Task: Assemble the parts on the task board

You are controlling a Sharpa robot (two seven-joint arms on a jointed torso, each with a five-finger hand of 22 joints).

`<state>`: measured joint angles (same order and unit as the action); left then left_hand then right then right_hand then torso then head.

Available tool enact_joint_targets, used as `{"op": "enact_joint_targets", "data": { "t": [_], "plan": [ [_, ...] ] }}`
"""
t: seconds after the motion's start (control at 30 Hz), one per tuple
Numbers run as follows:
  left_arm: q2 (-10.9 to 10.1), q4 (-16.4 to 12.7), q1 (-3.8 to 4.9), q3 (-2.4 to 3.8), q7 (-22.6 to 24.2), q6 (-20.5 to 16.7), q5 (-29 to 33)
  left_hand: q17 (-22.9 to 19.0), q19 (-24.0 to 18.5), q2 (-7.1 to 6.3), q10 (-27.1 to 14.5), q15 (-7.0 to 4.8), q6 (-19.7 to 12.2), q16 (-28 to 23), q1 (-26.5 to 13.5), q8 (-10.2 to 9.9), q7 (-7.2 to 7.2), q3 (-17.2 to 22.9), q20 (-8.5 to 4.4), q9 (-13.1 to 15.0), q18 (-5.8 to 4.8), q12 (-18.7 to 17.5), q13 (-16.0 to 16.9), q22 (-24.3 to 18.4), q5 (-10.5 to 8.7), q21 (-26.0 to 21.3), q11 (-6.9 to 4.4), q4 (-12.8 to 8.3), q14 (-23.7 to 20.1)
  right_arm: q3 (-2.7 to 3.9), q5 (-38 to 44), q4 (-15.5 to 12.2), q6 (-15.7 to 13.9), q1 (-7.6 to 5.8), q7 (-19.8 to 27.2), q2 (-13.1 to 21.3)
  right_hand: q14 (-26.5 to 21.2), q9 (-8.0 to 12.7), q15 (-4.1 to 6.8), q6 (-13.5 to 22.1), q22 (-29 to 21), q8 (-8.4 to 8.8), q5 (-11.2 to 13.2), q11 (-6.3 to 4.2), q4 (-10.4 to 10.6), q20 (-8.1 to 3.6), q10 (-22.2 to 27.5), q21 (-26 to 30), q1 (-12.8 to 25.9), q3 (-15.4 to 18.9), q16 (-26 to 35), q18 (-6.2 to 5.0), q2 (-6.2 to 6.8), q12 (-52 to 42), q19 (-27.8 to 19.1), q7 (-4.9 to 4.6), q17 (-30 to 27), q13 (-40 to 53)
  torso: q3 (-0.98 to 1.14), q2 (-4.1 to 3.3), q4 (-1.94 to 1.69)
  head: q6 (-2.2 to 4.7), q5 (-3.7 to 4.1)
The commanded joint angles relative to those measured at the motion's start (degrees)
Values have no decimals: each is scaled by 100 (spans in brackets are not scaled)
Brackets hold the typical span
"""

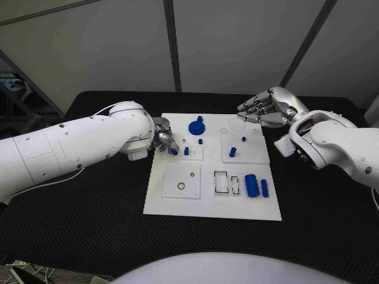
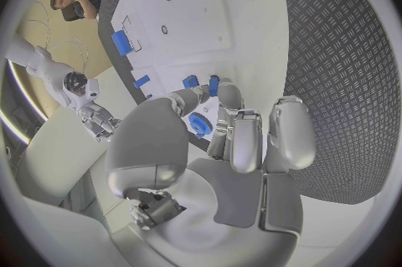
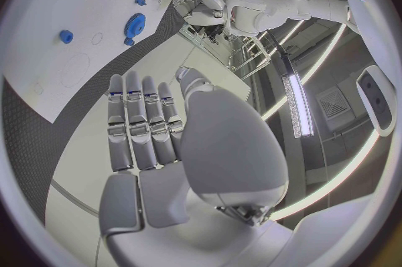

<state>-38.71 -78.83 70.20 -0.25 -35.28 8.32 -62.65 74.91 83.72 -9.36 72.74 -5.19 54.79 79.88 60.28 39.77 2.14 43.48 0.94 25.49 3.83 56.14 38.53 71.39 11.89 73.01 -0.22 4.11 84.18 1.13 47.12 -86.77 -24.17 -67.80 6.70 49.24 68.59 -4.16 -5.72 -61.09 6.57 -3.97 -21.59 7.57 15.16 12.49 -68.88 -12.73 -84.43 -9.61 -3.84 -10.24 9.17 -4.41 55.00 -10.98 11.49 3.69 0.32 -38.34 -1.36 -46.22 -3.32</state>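
The white task board (image 1: 179, 204) lies flat on the black worktop (image 1: 87, 225), its long axis running away from the robot. A blue cylinder (image 1: 251, 185) lies along that axis near the board's right edge. The left hand (image 1: 164, 140) pinches a small blue peg (image 1: 173, 151) standing upright at the board's left edge. The right hand (image 1: 262, 108) hovers released, fingers straight, over the far right corner.

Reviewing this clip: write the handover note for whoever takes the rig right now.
Left hand: at the board's left edge, fingertips by two small blue pegs; whether it pinches one is unclear.
Right hand: open, above the board's far right corner, holding nothing.
Task board: blue gear at the far end, blue cylinder and bar lying loose near the right edge.
Done: cannot judge. Left: seat the loose pieces.
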Motion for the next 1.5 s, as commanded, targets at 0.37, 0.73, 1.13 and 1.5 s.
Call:
{"op": "enact_joint_targets", "data": {
  "t": [0.37,0.73,1.13,1.5],
  "plan": [
    [66,103,-13,-16,-146,358,-60,168,56,-63,375,-74,92,-1,-541,134,-133,122,-44,-112,40,186,144,106,-141,98,-284,-381,268,3,12,-8,28,-9,29,1,8,-7,34,-6,-5,15,-26,-21,-2,6,25,20,-5,-43,9,-30,-44,-26,41,18,-9,-6,-1,0,1,-13,15],
    [93,173,-12,-16,-162,374,-58,171,83,-42,419,-87,235,1,-683,90,-156,-523,-62,-317,25,285,250,186,-135,145,-300,-90,271,3,12,-8,28,-9,31,0,8,-7,33,-6,-9,15,-36,-21,-1,6,26,25,-1,-46,10,-30,-41,-26,44,17,-13,-6,-2,2,-1,-19,18],
    [111,223,-12,-16,-177,383,-57,176,110,12,460,-88,345,4,-720,49,-159,-1123,-64,-484,9,335,313,271,-133,200,-300,158,274,3,12,-3,34,-9,29,0,7,-7,33,-5,-12,16,-43,-19,2,6,27,30,5,-47,10,-30,-38,-27,46,16,-17,-6,0,1,1,-23,22],
    [101,249,-12,-15,-174,339,-58,176,119,46,475,-84,401,4,-754,22,-151,-1708,-60,-608,3,351,338,311,-136,213,-294,399,273,3,12,9,44,-9,25,-8,6,-6,32,-3,-14,18,-46,-18,5,7,29,33,12,-46,11,-29,-34,-27,48,14,-20,-6,-6,3,-1,-16,29]
  ]
}}
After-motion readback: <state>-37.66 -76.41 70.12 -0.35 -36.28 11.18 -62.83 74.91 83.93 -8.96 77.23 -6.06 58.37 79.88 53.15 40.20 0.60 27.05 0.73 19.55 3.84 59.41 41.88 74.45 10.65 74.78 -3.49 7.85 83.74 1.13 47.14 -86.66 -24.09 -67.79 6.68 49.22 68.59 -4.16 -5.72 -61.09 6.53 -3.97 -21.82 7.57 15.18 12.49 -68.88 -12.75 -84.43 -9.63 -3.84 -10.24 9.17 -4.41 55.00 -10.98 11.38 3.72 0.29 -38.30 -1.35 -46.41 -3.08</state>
